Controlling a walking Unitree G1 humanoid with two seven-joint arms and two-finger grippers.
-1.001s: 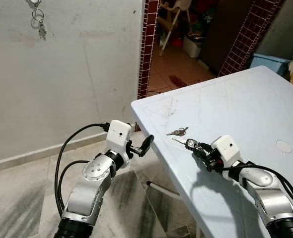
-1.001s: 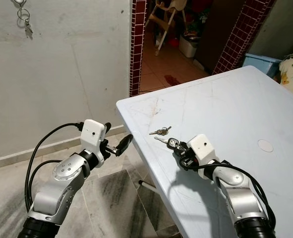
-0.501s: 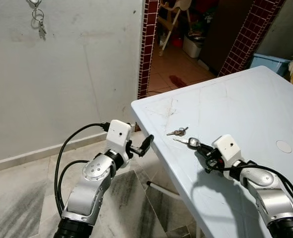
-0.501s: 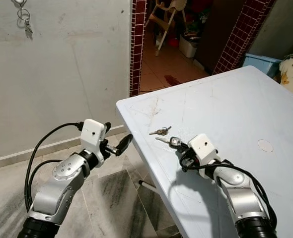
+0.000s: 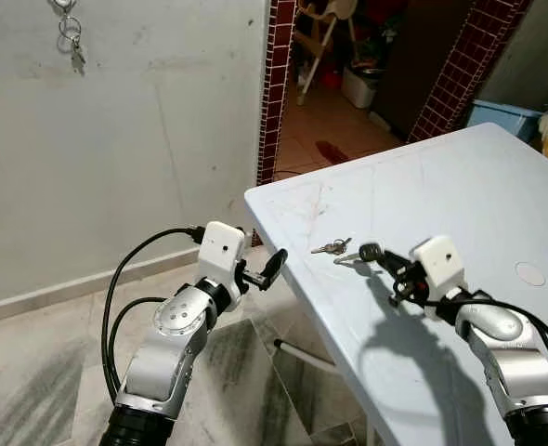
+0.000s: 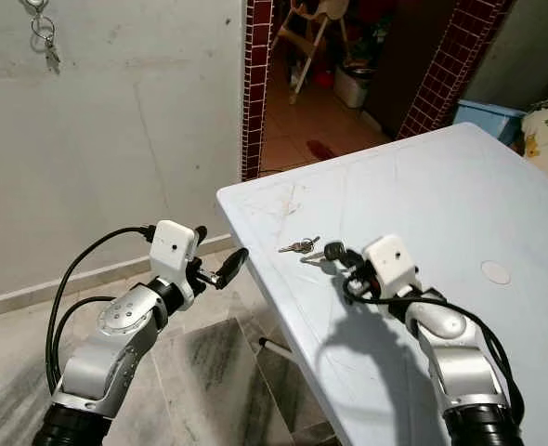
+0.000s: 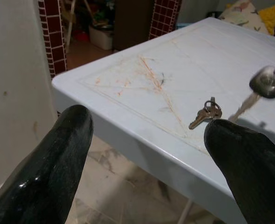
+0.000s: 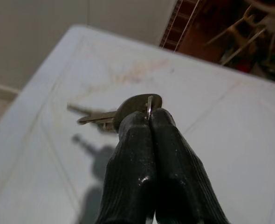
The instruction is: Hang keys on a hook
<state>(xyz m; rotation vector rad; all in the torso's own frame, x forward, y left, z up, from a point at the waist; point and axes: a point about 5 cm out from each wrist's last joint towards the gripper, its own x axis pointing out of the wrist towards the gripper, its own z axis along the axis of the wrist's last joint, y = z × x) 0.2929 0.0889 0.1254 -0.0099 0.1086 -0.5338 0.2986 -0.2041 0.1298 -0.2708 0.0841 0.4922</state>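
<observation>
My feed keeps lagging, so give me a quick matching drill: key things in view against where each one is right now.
Things:
1. black-headed key
2. small key bunch
3. keys on the ring
4. left pincer

Places:
A. hanging on the wall
B. lying flat on the white table
C. open, off the table's corner over the floor
D. pinched in the right pincer, lifted above the tabletop

Pairs: 1-D, 2-B, 3-A, 4-C

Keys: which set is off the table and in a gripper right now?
The black-headed key, pinched in the right gripper. The small bunch lies on the table.
</observation>
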